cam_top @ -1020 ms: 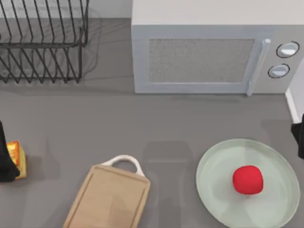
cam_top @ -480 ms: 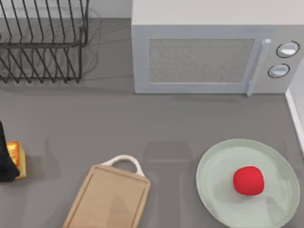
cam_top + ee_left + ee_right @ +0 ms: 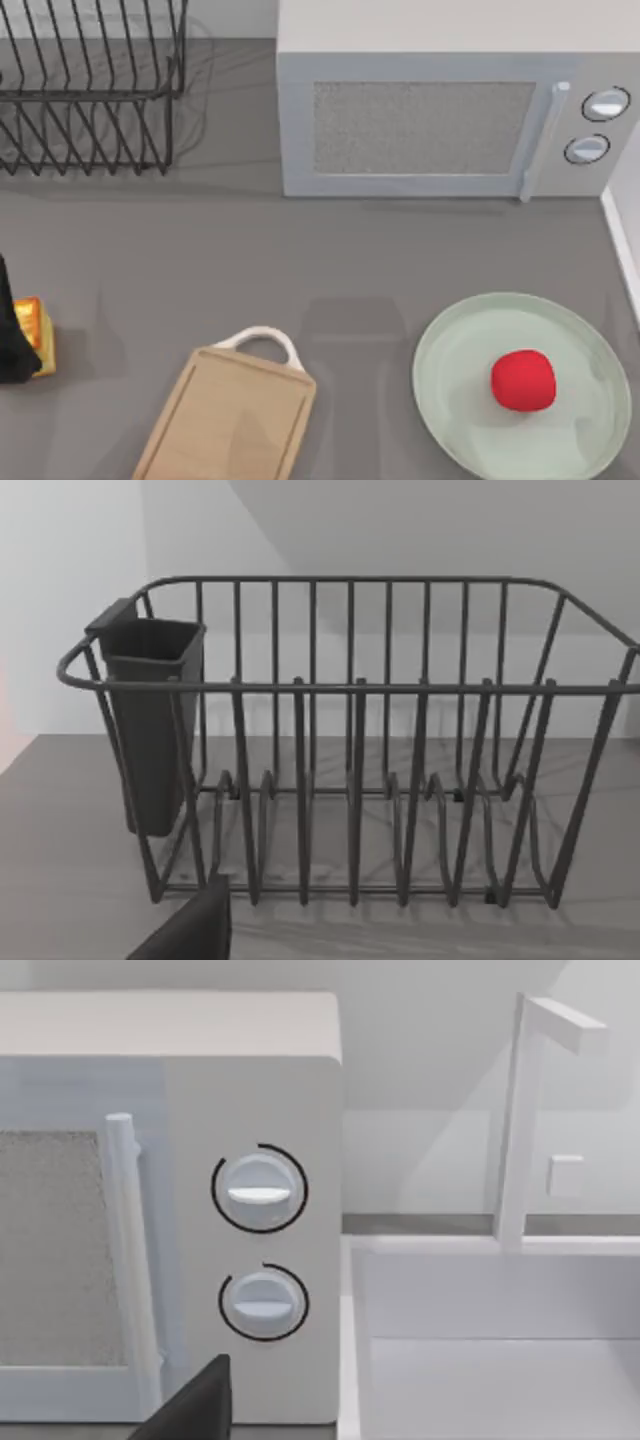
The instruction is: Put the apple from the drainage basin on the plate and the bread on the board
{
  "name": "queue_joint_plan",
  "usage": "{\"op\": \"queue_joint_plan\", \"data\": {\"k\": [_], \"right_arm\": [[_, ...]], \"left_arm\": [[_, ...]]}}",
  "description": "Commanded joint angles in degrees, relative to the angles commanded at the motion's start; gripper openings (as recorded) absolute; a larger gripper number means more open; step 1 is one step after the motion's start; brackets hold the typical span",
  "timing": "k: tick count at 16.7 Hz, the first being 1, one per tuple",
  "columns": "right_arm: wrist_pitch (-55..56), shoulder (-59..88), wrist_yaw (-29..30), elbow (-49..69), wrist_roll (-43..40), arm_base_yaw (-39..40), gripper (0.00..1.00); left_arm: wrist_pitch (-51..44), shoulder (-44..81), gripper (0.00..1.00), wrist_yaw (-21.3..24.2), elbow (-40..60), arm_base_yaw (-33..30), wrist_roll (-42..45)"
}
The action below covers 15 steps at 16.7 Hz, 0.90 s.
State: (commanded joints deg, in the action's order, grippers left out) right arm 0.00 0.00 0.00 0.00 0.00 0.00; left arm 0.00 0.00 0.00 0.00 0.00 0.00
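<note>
The red apple (image 3: 523, 380) rests on the pale-green plate (image 3: 450, 350) at the front right of the table. At the far left edge, the orange-topped bread (image 3: 33, 335) sits partly hidden by my dark left gripper (image 3: 10, 335), which is right against it. I cannot tell whether it grips the bread. The wooden board (image 3: 225, 420) with its white loop handle lies front centre-left with nothing on it. A dark part of my right gripper (image 3: 190, 1410) shows in the right wrist view, facing the microwave's knobs.
A white microwave (image 3: 430, 110) stands at the back centre and right. A black wire dish rack (image 3: 85, 90) with a cutlery cup (image 3: 150, 720) is at the back left. A white basin (image 3: 490, 1360) with a tap lies right of the microwave.
My right gripper, at the top view's right edge one second ago, has drawn out of that view. The apple, the bread and my left gripper have stayed put.
</note>
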Motion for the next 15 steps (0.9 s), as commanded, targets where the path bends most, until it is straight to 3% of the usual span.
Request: {"op": "queue_joint_plan", "data": {"k": [3,7,15], "right_arm": [[0.00,0.00,0.00,0.00,0.00,0.00,1.00],[0.00,0.00,0.00,0.00,0.00,0.00,1.00],[0.00,0.00,0.00,0.00,0.00,0.00,1.00]], "left_arm": [[-1.43,1.86,1.00,0.04,1.72,0.00,1.84],[-8.83,12.85,1.00,-0.06,10.48,0.29,12.06],[-33.11,56.45,1.00,-0.16,36.39,0.90,45.07]]}}
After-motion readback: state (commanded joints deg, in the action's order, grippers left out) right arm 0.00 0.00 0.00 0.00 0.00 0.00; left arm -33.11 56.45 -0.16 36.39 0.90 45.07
